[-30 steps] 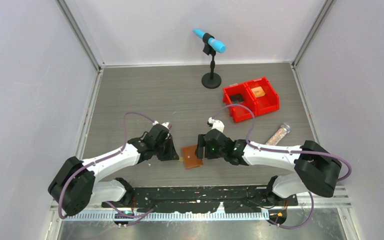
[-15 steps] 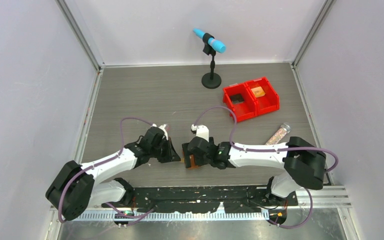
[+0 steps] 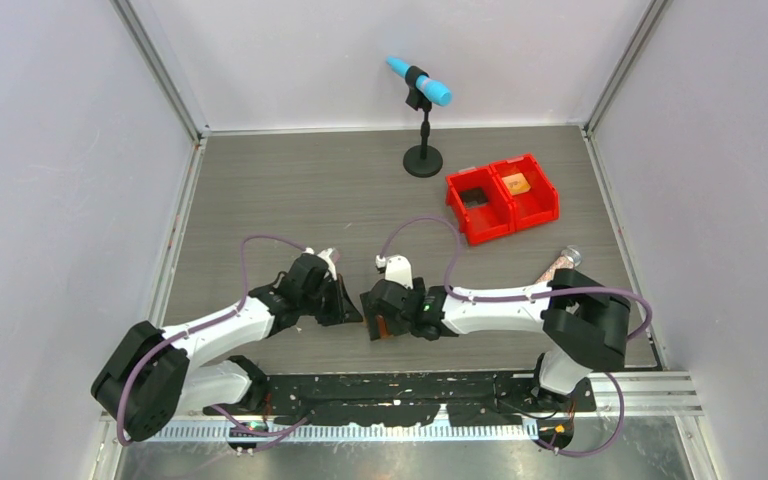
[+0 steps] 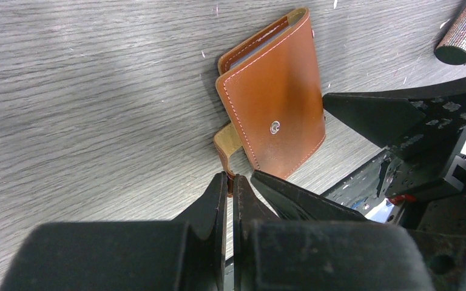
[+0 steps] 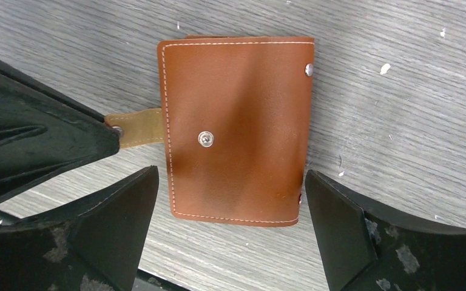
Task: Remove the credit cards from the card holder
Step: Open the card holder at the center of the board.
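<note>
Reaching further left than a second ago, the right gripper (image 3: 381,316) now sits over the card holder (image 3: 387,329), which earlier lay in plain view between the two arms; the left arm has barely shifted. The card holder lies closed and flat on the grey wood-grain table (image 3: 290,190), near its front edge and about midway across, its brown stitched cover and a small metal snap facing up. The right gripper's fingers (image 5: 118,212) are spread wide, one on each side of the holder and just beside its edges; whether they touch it cannot be told. The left gripper (image 4: 230,182) is pressed together on the end of the tab (image 4: 226,142) that sticks out from the holder's side. The table's grain runs crosswise and is flecked with small pale specks and scuffs. Plain pale walls enclose it on three sides, with metal posts at the back corners. At the back stands a microphone (image 3: 422,130) with a blue head on a round black base. To its right sit two joined red bins (image 3: 503,197), one holding a small tan object. A glitter-filled tube (image 3: 558,266) lies near the right edge, partly behind the right arm. A black perforated plate (image 3: 400,395) runs along the near edge by the arm bases.
</note>
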Robot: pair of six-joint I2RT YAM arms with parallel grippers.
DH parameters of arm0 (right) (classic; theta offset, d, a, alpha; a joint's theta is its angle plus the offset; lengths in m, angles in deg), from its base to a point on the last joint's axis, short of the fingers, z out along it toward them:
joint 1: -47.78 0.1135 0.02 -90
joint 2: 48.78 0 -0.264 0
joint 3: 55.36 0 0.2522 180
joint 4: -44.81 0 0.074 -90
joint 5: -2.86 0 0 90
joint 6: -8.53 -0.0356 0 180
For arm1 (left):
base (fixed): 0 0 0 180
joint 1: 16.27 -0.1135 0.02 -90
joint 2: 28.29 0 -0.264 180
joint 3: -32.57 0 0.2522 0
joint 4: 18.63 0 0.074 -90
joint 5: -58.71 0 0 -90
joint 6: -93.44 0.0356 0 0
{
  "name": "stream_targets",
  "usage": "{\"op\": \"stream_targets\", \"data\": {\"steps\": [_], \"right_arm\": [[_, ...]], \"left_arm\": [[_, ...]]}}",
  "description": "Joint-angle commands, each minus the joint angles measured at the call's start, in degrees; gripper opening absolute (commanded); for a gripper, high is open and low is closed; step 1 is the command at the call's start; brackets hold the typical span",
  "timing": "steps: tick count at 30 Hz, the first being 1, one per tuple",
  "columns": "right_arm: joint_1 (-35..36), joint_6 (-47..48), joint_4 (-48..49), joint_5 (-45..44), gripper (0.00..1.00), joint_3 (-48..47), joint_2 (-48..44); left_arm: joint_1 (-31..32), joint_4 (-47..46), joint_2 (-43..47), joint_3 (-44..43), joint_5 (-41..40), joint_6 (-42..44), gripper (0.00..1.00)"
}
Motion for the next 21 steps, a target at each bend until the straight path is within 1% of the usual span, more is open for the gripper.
{"op": "stream_targets", "data": {"steps": [1, 3, 9, 16, 21], "right_arm": [[0.9, 0.2, -0.8, -4.0, 0.99, -2.5, 1.3], [1.2, 0.2, -2.7, -5.4, 0.99, -3.5, 2.0], [1.9, 0.2, -4.0, -8.2, 0.99, -4.1, 1.9], [2.0, 0.5, -4.4, -10.4, 0.91, -3.4, 0.0], [2.0, 0.3, -6.2, -12.4, 0.90, -3.4, -2.5]], "left_arm": [[-0.2, -0.1, 1.1, -0.7, 0.1, 0.8, 0.00], [-0.2, 0.2, 1.4, -0.6, 0.0, 0.7, 0.00], [-0.2, 0.7, 1.3, -0.3, -0.3, 0.9, 0.00], [-0.2, 2.1, 1.5, 0.0, -1.2, 1.6, 0.00], [-0.2, 4.3, 2.4, -0.1, -2.6, 2.7, 0.00]]}}
